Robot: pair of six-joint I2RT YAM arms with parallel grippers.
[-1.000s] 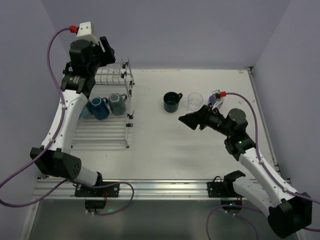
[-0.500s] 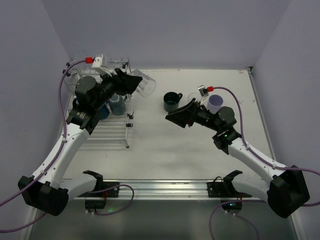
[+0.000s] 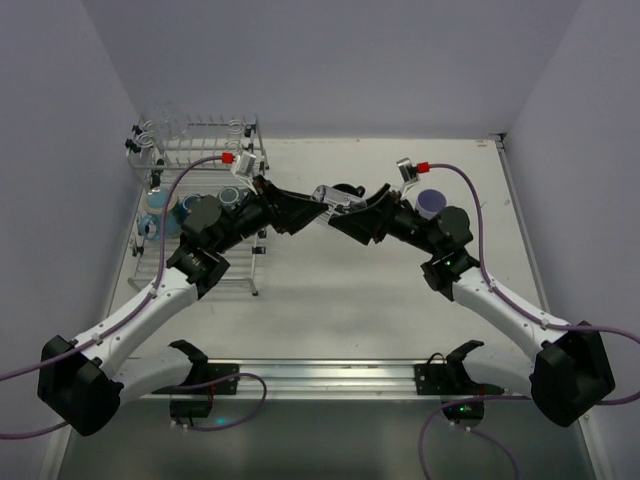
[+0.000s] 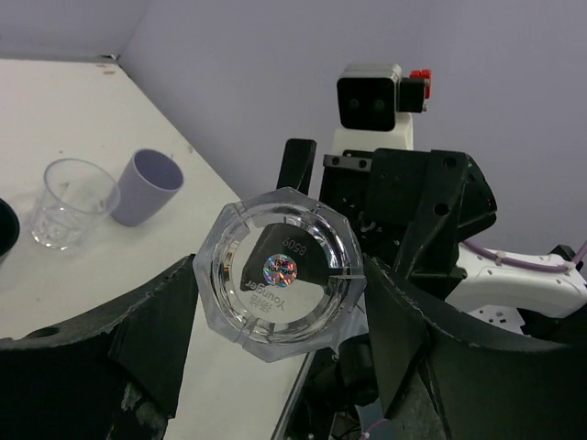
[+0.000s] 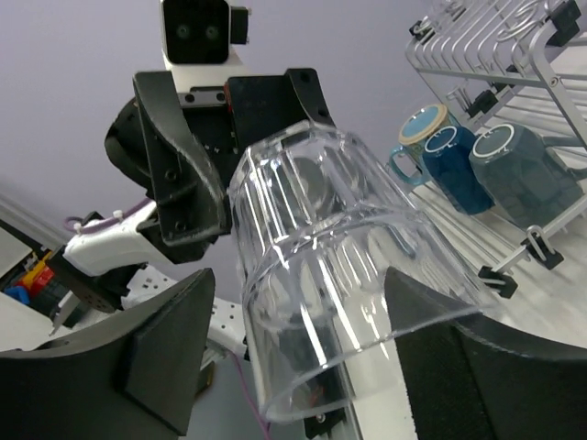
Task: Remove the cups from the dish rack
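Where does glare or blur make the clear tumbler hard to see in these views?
Top external: the tumbler is only small pale glints. Left wrist: its base is sharp, sticker lettering readable. Right wrist: white reflection streaks cross its wall.

The clear faceted glass tumbler [image 4: 275, 298] carries an iridescent sticker [image 4: 280, 269] on its base, while the lavender plastic cup [image 4: 147, 188] stands plain on the white counter [image 4: 55, 101].

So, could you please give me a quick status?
Left gripper shut on glass, midair. Right gripper open around its rim, handover pending. Mugs in rack. Nothing in the way.
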